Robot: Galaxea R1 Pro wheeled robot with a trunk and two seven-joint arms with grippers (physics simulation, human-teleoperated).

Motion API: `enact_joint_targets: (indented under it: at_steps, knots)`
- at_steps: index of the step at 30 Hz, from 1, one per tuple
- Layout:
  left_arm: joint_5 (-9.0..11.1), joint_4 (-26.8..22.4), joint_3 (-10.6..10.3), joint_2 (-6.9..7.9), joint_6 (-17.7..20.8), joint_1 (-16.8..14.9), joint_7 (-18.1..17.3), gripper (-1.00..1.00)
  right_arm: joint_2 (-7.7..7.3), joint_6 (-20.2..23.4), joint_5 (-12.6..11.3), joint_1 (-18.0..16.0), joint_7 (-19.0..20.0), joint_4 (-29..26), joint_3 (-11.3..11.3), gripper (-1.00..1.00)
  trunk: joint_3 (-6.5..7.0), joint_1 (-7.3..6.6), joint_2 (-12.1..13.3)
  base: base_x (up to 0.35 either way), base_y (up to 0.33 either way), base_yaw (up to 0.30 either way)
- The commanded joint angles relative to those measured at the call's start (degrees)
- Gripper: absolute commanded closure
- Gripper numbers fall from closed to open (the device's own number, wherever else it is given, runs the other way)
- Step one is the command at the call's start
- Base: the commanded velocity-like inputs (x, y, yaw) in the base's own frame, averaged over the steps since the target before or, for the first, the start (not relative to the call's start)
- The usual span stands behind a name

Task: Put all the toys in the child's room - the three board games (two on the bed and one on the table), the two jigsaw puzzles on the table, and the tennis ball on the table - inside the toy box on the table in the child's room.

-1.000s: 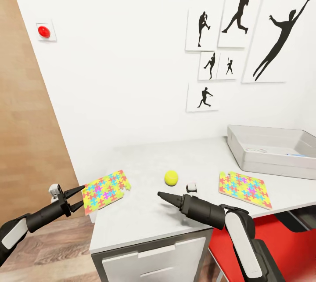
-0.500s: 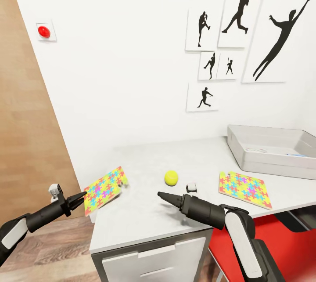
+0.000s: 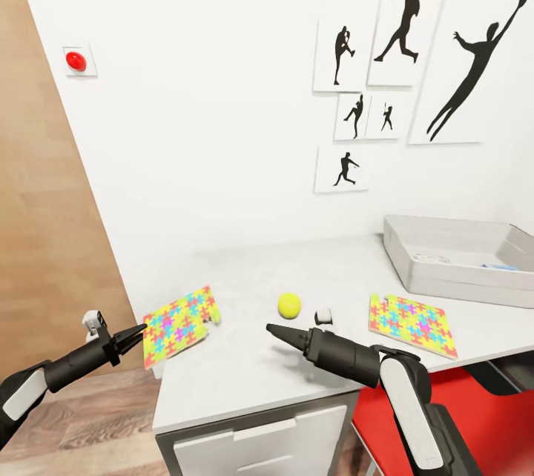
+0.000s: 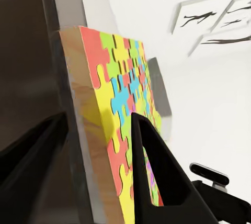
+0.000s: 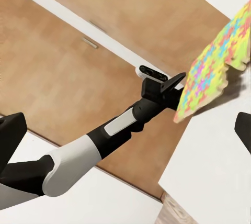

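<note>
The light is bright and even, like in a clean render, with no glare and no grain. Soft, pale shadows lie on the table (image 3: 245,379) under the tennis ball (image 3: 289,305). Straight wall lines lean near the edges of the head view.

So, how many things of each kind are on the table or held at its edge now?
Jigsaw puzzles: 2, one gripped by the left gripper at the table's corner, one lying flat
Tennis ball: 1
Toy box: 1
Total: 4
</note>
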Motion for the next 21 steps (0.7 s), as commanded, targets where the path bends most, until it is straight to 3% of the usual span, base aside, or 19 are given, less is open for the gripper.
enact_joint_targets:
  at_steps: [1, 21]
  knots:
    - [0.37, 0.05, -0.36, 0.06, 0.33, -0.05, -0.16, 1.00, 0.03, 0.24, 0.22, -0.04, 0.26, 0.00, -0.06, -1.00, 0.12, -0.23, 0.39, 0.000, 0.000, 0.000]
    - [0.37, -0.04, -0.36, 0.06, 0.25, -0.05, -0.16, 1.00, 0.03, 0.16, 0.22, -0.04, 0.26, 0.00, -0.04, -1.00, 3.72, -4.62, 8.41, 0.000, 0.000, 0.000]
